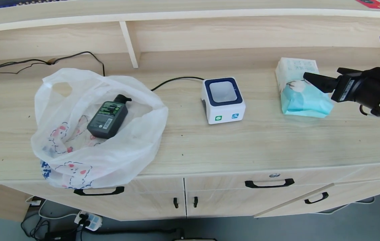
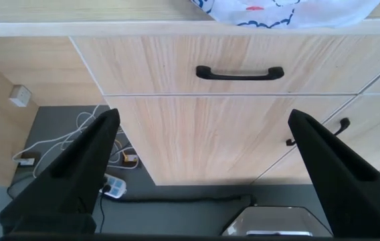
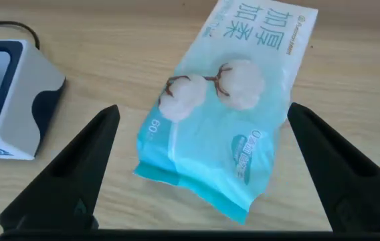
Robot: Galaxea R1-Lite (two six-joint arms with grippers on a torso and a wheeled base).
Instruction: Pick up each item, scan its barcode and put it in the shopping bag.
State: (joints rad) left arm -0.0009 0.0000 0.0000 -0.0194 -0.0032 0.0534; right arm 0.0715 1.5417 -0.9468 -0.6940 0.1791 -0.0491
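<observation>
A light-blue and white tissue pack (image 1: 298, 87) (image 3: 227, 114) lies flat on the wooden counter at the right. My right gripper (image 1: 307, 77) (image 3: 203, 167) hovers just above its near end, fingers open and spread wider than the pack. The white and navy barcode scanner (image 1: 223, 99) (image 3: 6, 97) stands mid-counter, window facing up. At the left, a white plastic shopping bag (image 1: 76, 157) lies open with a dark bottle (image 1: 108, 115) inside. My left gripper (image 2: 203, 167) hangs open and empty in front of the counter, facing a drawer front (image 2: 176, 70).
A black cable (image 1: 173, 80) runs from the scanner to the back wall, and other cables (image 1: 15, 63) lie at the back left. A raised shelf with a divider (image 1: 129, 43) borders the counter's rear. Bare counter lies between bag, scanner and pack.
</observation>
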